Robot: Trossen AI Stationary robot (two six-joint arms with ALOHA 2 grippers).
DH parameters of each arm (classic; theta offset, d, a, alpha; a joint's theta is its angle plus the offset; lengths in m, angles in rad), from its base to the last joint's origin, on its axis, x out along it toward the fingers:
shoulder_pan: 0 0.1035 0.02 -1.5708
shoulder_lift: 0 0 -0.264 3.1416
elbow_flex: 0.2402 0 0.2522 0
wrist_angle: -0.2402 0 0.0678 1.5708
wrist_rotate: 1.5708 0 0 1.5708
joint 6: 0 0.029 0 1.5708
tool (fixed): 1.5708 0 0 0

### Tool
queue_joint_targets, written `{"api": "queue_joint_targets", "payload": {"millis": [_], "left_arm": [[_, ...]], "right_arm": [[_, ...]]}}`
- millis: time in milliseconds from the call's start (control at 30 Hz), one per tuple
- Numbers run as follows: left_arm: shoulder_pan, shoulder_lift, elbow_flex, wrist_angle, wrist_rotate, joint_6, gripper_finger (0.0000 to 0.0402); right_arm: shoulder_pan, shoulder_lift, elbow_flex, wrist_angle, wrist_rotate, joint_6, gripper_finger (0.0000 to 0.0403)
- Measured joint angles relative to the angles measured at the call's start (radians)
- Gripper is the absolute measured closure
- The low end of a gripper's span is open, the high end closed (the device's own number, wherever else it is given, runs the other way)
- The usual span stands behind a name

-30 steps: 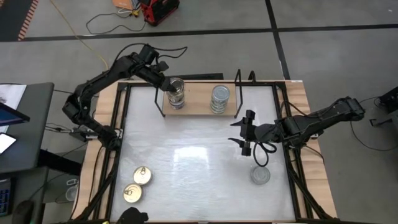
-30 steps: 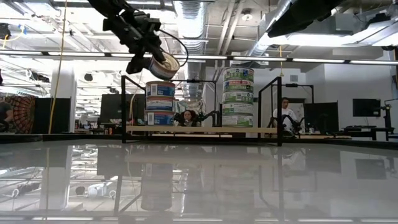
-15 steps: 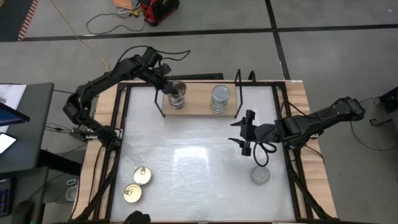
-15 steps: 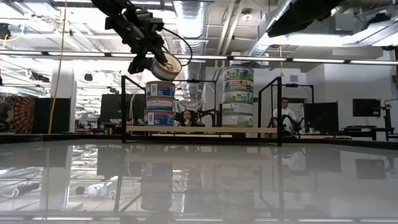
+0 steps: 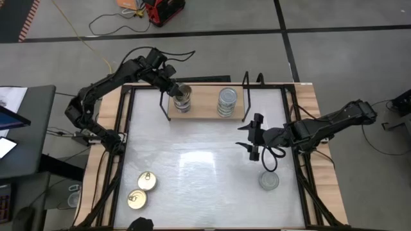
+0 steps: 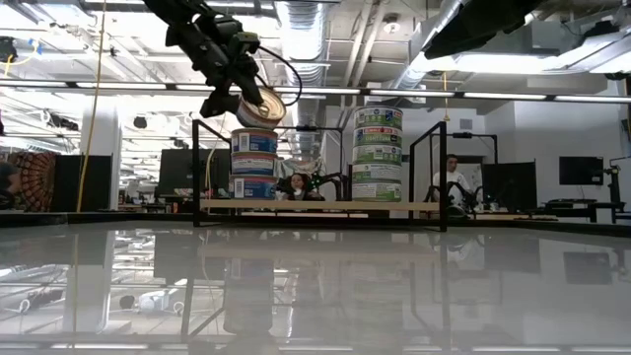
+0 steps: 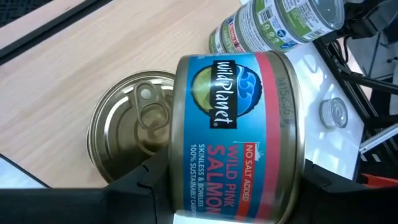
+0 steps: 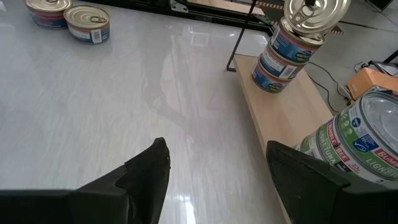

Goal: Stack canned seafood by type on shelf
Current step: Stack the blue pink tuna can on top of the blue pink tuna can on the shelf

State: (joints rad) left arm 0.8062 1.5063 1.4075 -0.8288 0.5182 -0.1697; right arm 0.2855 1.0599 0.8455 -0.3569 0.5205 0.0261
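- The left gripper had its fingers closed partway around a blue-and-red salmon can, clamping it by the sides; the can was tilted, its gold lid angled toward the room rather than lying flat.
- That grip by the side wall probably left the can's base free to meet the stack, though the tilt would need levelling first.
- The salmon can hung just above the blue-labelled stack, off-centre over the top can's gold pull-tab lid; contact could not be told.
- That stack stood at the left end of the shelf; the green-labelled stack stood toward its right end, so types were kept apart.
- The right gripper waited with fingers spread wide and empty over the white tabletop, near the shelf's right end.
- A silver-lidded can lay on the table just nearer than that gripper; two gold-lidded cans sat at the near left.
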Motion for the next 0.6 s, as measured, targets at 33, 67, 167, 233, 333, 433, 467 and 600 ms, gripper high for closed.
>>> {"api": "queue_joint_targets", "payload": {"millis": [33, 67, 167, 233, 333, 433, 467, 600], "left_arm": [[0.0, 0.0, 0.0, 0.0, 0.0, -0.002, 0.0211], [0.0, 0.0, 0.0, 0.0, -0.003, -0.005, 0.0212], [0.01, 0.0, 0.0, 0.002, -0.008, -0.005, 0.0208], [0.018, 0.0, 0.0, 0.002, -0.004, 0.001, 0.0201], [0.025, 0.0, 0.0, -0.002, -0.004, 0.02, 0.0185], [0.025, 0.0, 0.0, -0.003, 0.005, 0.04, 0.0166], [0.025, 0.0, 0.0, -0.003, 0.007, 0.041, 0.0158], [0.025, 0.0, 0.0, -0.004, 0.002, 0.042, 0.013]], "right_arm": [[0.0, 0.0, 0.0, 0.0, 0.0, 0.0, 0.0111], [0.0, 0.0, 0.0, 0.0, 0.0, 0.0, 0.0111], [0.0, 0.0, 0.0, 0.0, 0.0, 0.0, 0.0111], [0.0, 0.0, 0.0, 0.0, 0.0, 0.0, 0.0111], [0.0, 0.0, 0.0, 0.0, 0.0, 0.0, 0.0111], [0.0, 0.0, 0.0, 0.0, 0.0, 0.0, 0.0111], [0.0, 0.0, 0.0, 0.0, 0.0, 0.0, 0.0111], [0.0, 0.0, 0.0, 0.0, 0.0, 0.0, 0.0111]]}}
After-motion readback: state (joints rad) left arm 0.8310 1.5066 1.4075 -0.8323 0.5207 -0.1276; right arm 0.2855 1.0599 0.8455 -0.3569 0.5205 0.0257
